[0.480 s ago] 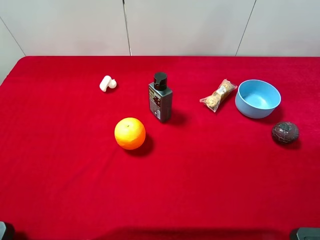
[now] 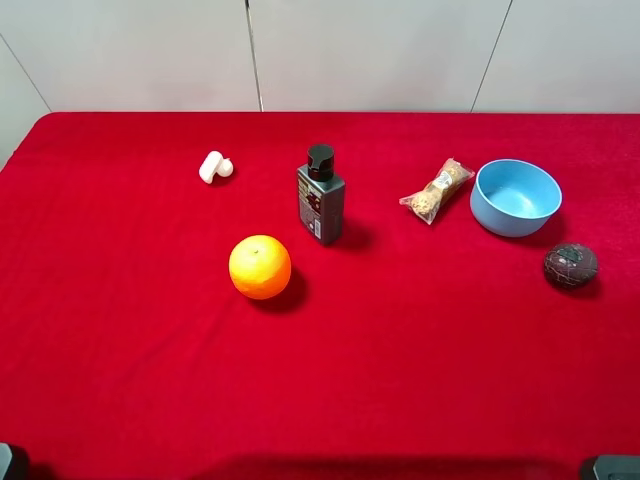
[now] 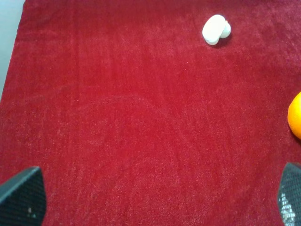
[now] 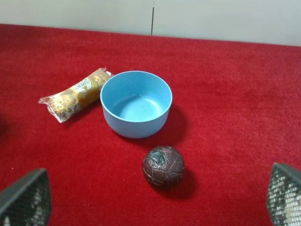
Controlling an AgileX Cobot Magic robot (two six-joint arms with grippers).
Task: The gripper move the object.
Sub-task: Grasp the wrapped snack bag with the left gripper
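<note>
Orange [image 2: 260,267], round and dimpled, on napped cloth [image 2: 120,350]

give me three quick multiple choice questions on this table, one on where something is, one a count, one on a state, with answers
1. What lies right beside the light blue round bowl, on its side toward the dark bottle with a black cap?
A. the clear packet of gold-wrapped chocolates
B. the round orange fruit
C. the small white capsule-shaped piece

2. How many loose things lie on the red cloth?
A. four
B. six
C. eight

3. How is the bowl?
A. upside down
B. upright and empty
C. upright, holding the dark brown foil ball

Answers:
1 A: the packet's end lies next to the bowl's rim.
2 B: piece, bottle, fruit, packet, bowl and ball make six.
3 B: the right wrist view shows its bare inside, and the ball sits on the cloth beside it.
</note>
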